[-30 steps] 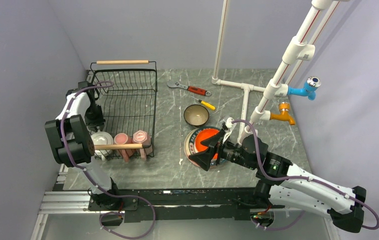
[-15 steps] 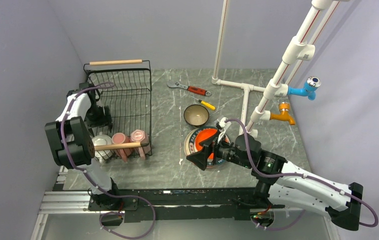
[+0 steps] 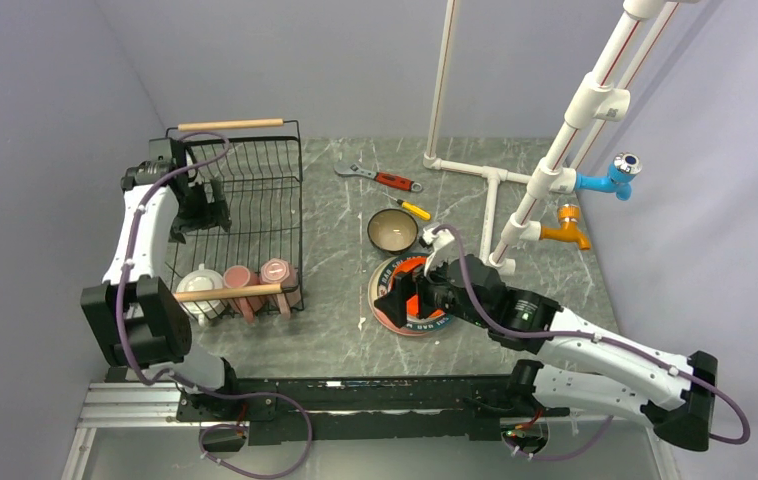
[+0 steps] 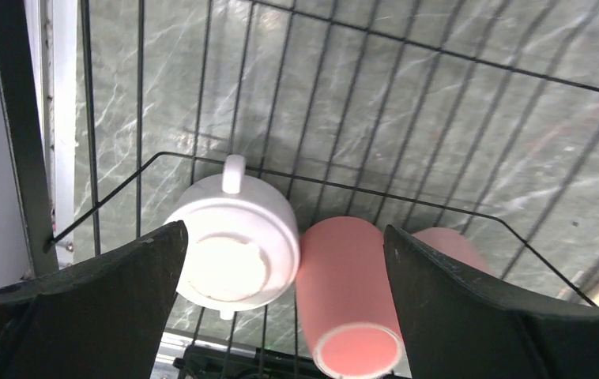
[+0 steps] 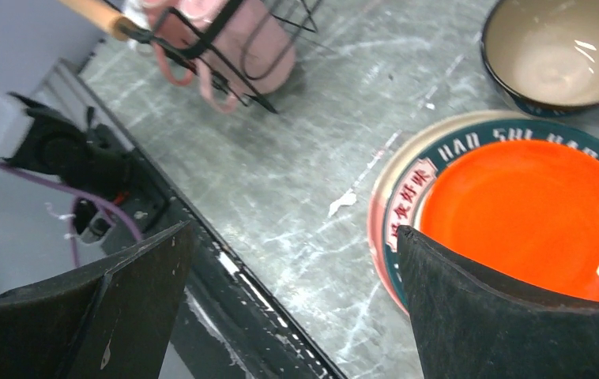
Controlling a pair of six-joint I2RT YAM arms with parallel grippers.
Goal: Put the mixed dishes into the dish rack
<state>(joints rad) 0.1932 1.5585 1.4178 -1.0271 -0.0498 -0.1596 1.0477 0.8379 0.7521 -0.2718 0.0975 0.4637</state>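
Grey marbled worktop [image 3: 335,335], plain lilac walls all round. The rack [image 3: 255,205] sits along the left edge, running from the far-left corner most of the way to the near edge, with 2 wooden handles, one at each end.

Count so far: 3 mugs in the rack, all lined up at its near end under the near handle. That's 1 white mug [image 4: 233,253], bottom-up, at the left, then 2 pink mugs [image 4: 348,296] [image 4: 454,245] side by side to its right.

Outside the rack: 3 plates and 1 bowl. The orange plate [image 5: 533,221] is stacked on the lettered plate [image 5: 407,197], about mid-worktop and closer to the near edge. The bowl [image 3: 392,230] stands just beyond them, upright, cream inside showing.

Left gripper [image 3: 200,205] hangs over the left side of the rack, jaws spread wide, nothing in them; its camera looks down at the mugs. Right gripper [image 5: 294,230] is also wide open and empty, over the left rim of the plate stack. It isn't touching.

Other stuff: 1 wrench [image 3: 380,178] and 1 screwdriver [image 3: 410,208] past the bowl, plus a white pipe frame [image 3: 495,190] toward the far-right corner.
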